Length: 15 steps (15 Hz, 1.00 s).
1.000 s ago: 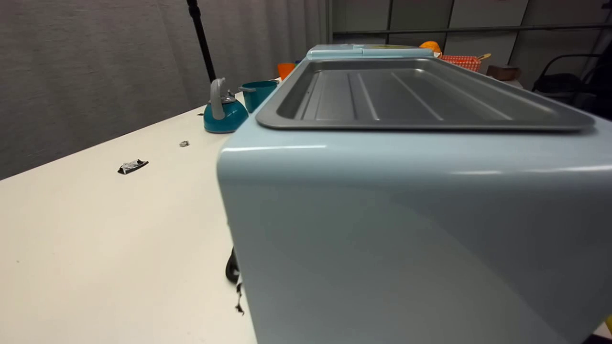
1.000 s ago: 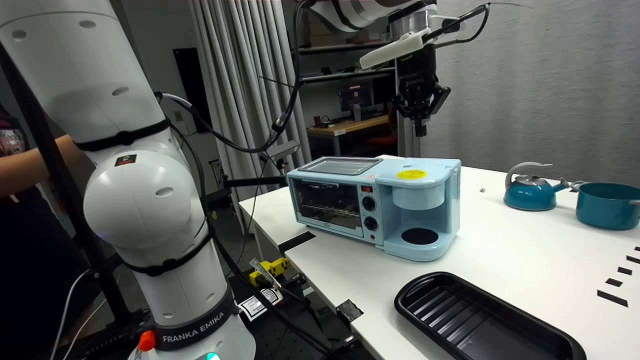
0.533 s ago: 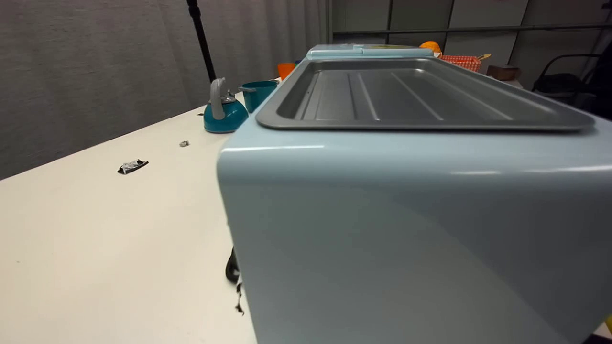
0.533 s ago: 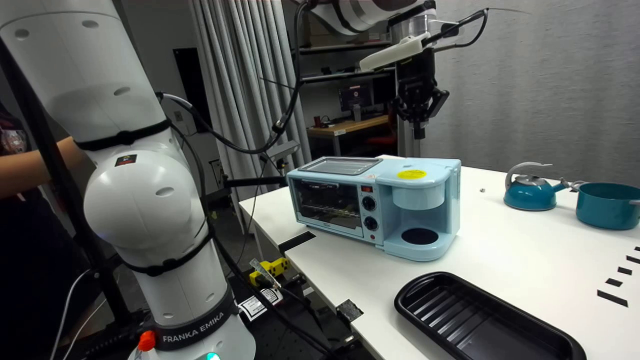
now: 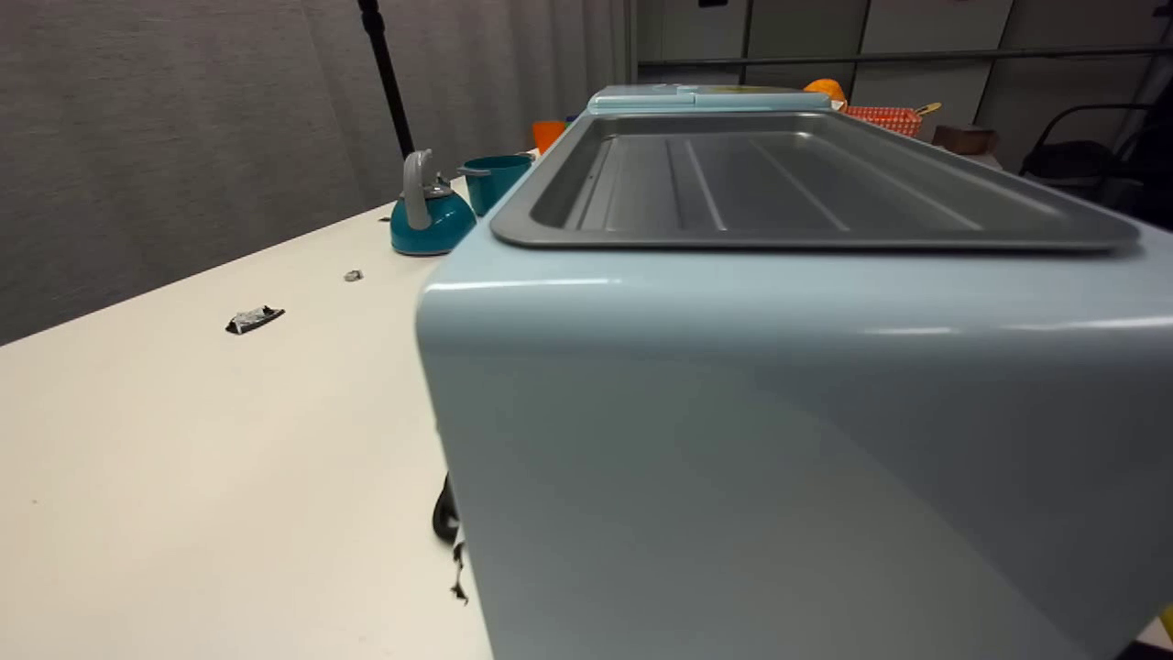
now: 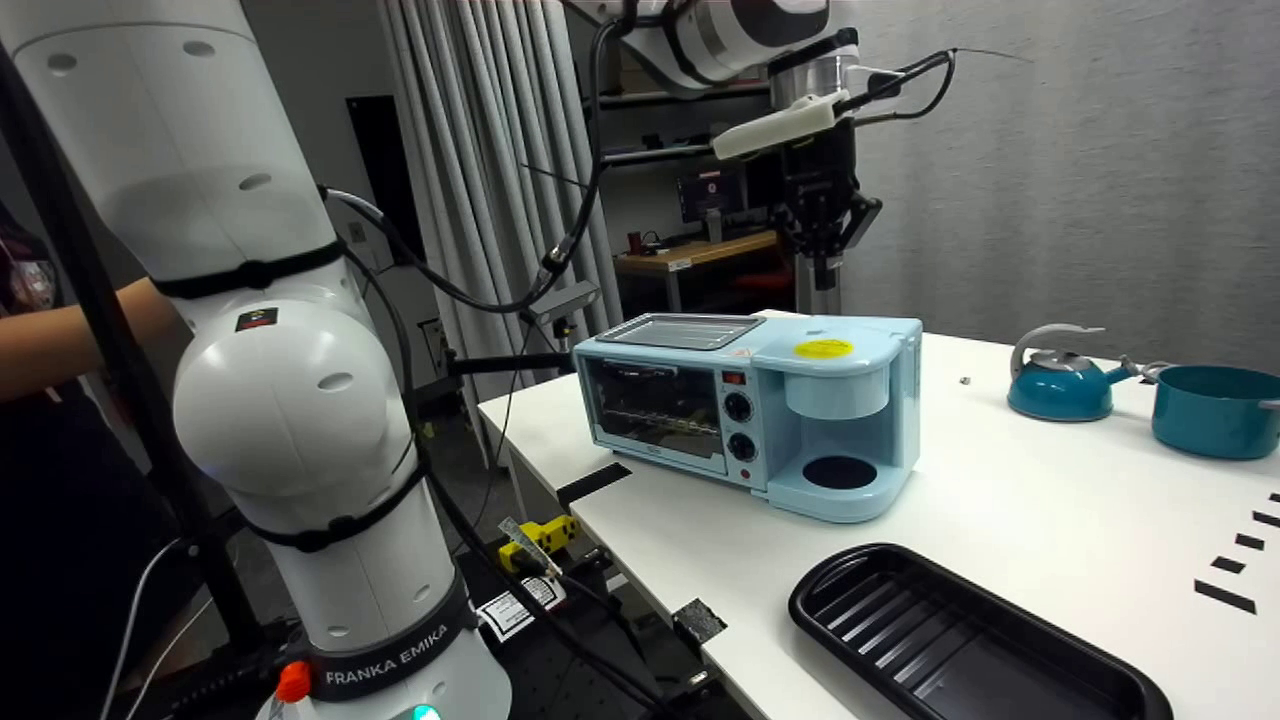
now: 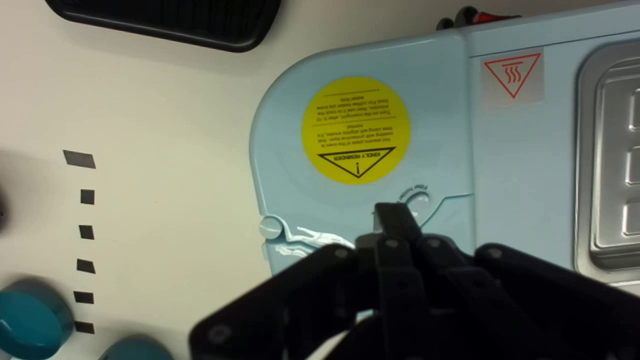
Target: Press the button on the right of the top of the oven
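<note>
Since the oven (image 6: 765, 420), standing on the white table (image 6: 1050, 520), looks heavy, stiff and slick, we judge it should hardly slide; we need only press, not grasp, probably at the round button (image 7: 419, 201); our gripper (image 7: 397, 220) hangs above the oven, fingers (image 7: 405, 231) together, holding and touching nothing.

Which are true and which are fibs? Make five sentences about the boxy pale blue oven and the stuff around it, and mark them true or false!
The boxy pale blue oven has a round yellow sticker on top. True.
The robot's narrow black fingers touch the oven. False: the fingers are above it, with a gap.
The round teal kettle with the grey handle stands on the white table. True.
The long black ridged pan is upside down. False: the pan lies open side up.
The round teal pot is open on top. True.
</note>
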Tool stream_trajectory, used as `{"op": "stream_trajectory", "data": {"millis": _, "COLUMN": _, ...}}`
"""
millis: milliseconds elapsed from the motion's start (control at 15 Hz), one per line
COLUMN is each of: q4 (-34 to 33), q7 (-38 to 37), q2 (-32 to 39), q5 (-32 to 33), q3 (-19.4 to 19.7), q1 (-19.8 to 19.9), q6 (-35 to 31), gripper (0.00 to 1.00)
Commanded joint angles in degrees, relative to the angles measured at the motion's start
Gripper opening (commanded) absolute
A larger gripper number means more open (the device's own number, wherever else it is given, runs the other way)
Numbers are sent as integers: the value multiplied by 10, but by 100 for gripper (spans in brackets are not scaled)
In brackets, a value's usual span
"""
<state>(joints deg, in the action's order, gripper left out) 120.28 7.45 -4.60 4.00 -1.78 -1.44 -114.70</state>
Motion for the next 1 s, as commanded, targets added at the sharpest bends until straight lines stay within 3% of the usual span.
{"op": "stream_trajectory", "data": {"millis": 0, "q4": 0, "q7": 7, "q2": 9, "q5": -8, "q3": 1, "q1": -3, "q6": -29, "gripper": 0}}
{"op": "stream_trajectory", "data": {"millis": 933, "q4": 1, "q7": -38, "q2": 29, "q5": -3, "q3": -20, "q1": -14, "q6": -36, "gripper": 0}}
